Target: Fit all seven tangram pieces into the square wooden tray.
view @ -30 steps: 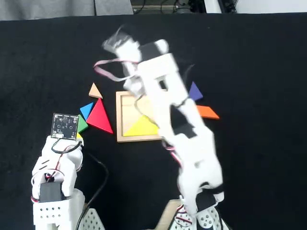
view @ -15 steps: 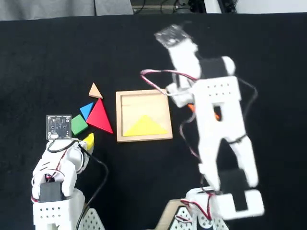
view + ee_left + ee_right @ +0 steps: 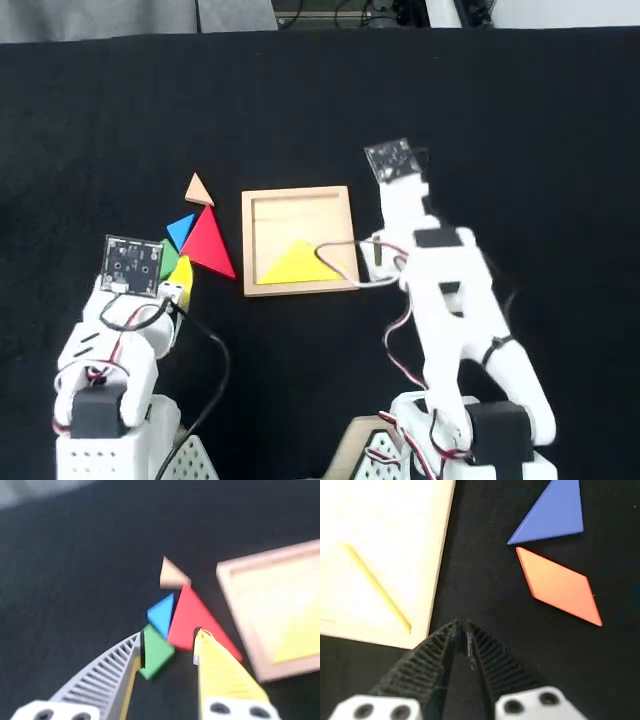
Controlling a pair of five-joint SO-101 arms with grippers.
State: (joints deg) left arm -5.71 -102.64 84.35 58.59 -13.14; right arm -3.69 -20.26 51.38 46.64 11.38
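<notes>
The square wooden tray [image 3: 300, 205] lies mid-table with a yellow triangle [image 3: 297, 265] in its near part. Left of it sit a tan triangle [image 3: 198, 190], a blue triangle [image 3: 180, 230], a red triangle [image 3: 208, 245] and a green square [image 3: 156, 652]. My left gripper [image 3: 169, 639] is open just above the green square, its yellow finger [image 3: 215, 670] over the red triangle's edge. My right gripper [image 3: 462, 627] is shut on nothing, just off the tray's [image 3: 385, 540] right side. Beyond it lie a violet-blue triangle [image 3: 552, 515] and an orange parallelogram [image 3: 560, 587].
The black cloth is bare around the tray's far side and to the far right. The right arm [image 3: 440, 270] stands over the spot right of the tray and hides the two pieces there in the high view. The arm bases sit at the near edge.
The right arm swung from above the tray out to the right, then settled low beside the tray's right side. The left arm crept a little towards the green square.
</notes>
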